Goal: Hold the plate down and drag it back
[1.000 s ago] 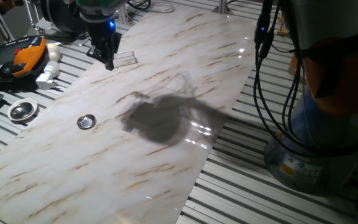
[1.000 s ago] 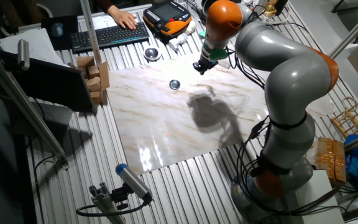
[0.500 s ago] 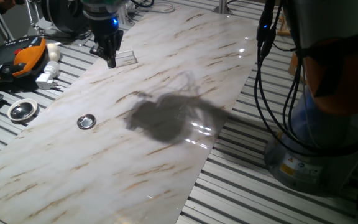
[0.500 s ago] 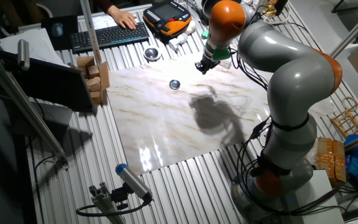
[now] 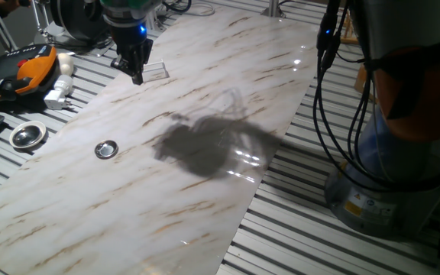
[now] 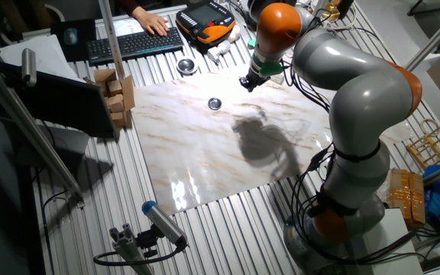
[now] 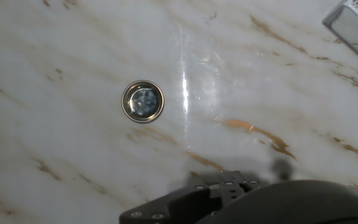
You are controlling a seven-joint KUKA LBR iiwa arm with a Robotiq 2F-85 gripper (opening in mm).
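Jaws, gripper [image 5: 135, 75]: pressed together, empty, raised above the marble worktop [image 5: 205, 92] just beside a clear flat rectangular piece [image 5: 153, 72]. Plate [image 5: 107, 149]: flat on worktop, rim up, round, no long axis, well apart from gripper; nothing visible inside. Larger metal dish [image 5: 27, 135]: off the marble, on slatted surface; contents indistinct.

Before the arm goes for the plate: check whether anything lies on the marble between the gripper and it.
Nothing visible does. Bare marble slab lies between the gripper and the plate. The clear rectangular piece sits beside the gripper, off that line; the larger metal dish is off the slab.
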